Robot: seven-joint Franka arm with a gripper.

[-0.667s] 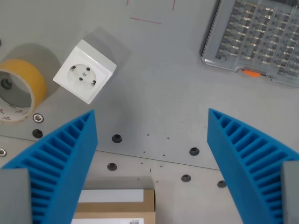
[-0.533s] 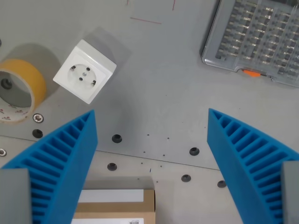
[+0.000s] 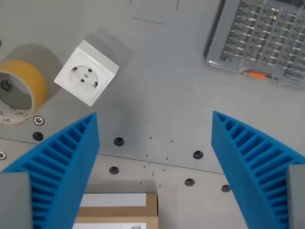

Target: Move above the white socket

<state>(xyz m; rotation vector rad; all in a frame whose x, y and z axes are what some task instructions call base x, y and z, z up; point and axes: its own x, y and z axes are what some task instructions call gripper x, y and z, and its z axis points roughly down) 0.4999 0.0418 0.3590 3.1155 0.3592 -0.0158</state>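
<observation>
Your jaws (image 3: 153,171) stand released and empty. The white socket (image 3: 86,72) lies on the bench (image 3: 167,81), far and left of them, beside the tape roll (image 3: 19,90); you need to shift that way.

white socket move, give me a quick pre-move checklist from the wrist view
1. Target in view: the square white plastic socket shows whole at the wrist view's upper left. ok
2. End effector centred over the socket: it sits over bare grey table, to the socket's right and below. not ok
3. Blue ribbed fingers empty and spread wide. ok
4. Path to the socket free: only bare table lies between. ok
5. Neighbours clear: the yellow tape roll sits close on the socket's left, apart from it. ok
6. Height above the socket. cannot tell
</observation>
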